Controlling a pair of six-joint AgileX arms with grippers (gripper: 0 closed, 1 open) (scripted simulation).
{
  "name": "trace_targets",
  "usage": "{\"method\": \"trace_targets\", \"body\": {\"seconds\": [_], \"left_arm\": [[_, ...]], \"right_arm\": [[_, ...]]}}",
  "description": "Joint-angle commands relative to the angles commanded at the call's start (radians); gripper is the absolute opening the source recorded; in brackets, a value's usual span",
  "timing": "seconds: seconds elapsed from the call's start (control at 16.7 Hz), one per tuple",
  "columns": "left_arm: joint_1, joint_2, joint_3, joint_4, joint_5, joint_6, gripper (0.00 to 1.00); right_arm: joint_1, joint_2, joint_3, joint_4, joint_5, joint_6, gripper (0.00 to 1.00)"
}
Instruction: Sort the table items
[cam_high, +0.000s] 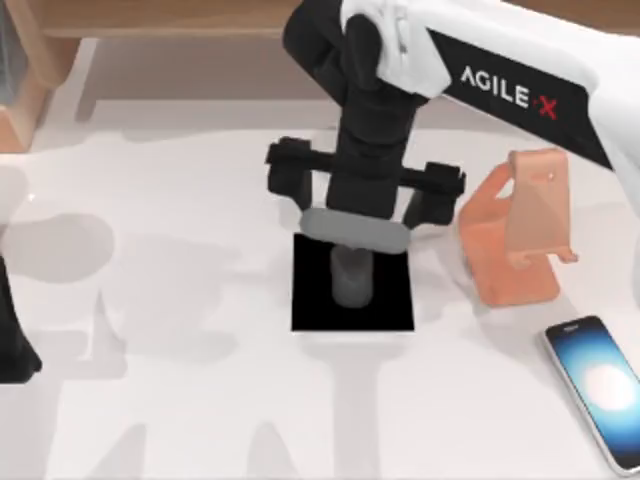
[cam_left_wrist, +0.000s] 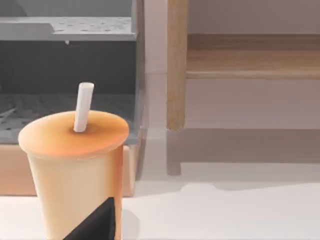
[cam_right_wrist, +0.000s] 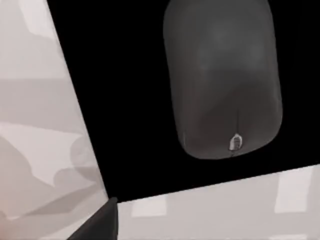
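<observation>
The dark grey mouse (cam_high: 352, 278) lies on a black square mat (cam_high: 310, 300) in the middle of the table, and it rests flat on the mat (cam_right_wrist: 125, 100) in the right wrist view too (cam_right_wrist: 222, 80). My right gripper (cam_high: 362, 195) hangs directly above it, open, with its fingers spread wide and not touching the mouse. The smartphone (cam_high: 598, 385) with its glowing screen lies flat at the right front of the table. My left arm (cam_high: 12, 340) is parked at the left edge.
An orange phone stand (cam_high: 515, 240) stands right of the mat, between it and the phone. In the left wrist view an orange cup with a white straw (cam_left_wrist: 75, 170) stands before a grey rack (cam_left_wrist: 65, 30) and a wooden shelf post (cam_left_wrist: 177, 65).
</observation>
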Motion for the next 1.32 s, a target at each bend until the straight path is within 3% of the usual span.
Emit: {"method": "trace_targets", "body": {"seconds": [0.24,0.6,1.02,1.32], "left_arm": [[0.0,0.0,0.0,0.0,0.0,0.0,1.0],[0.0,0.0,0.0,0.0,0.0,0.0,1.0],[0.0,0.0,0.0,0.0,0.0,0.0,1.0],[0.0,0.0,0.0,0.0,0.0,0.0,1.0]], "right_arm": [[-0.066,-0.135,-0.031,0.036,0.003,0.293,1.0],[-0.195,-0.38,-0.186,0.098,0.014,0.906,1.0],[-0.322,-0.658,-0.656,0.175,0.018,1.743,1.0],[-0.343,-0.767,-1.007,0.209,0.002,2.159,1.0]]}}
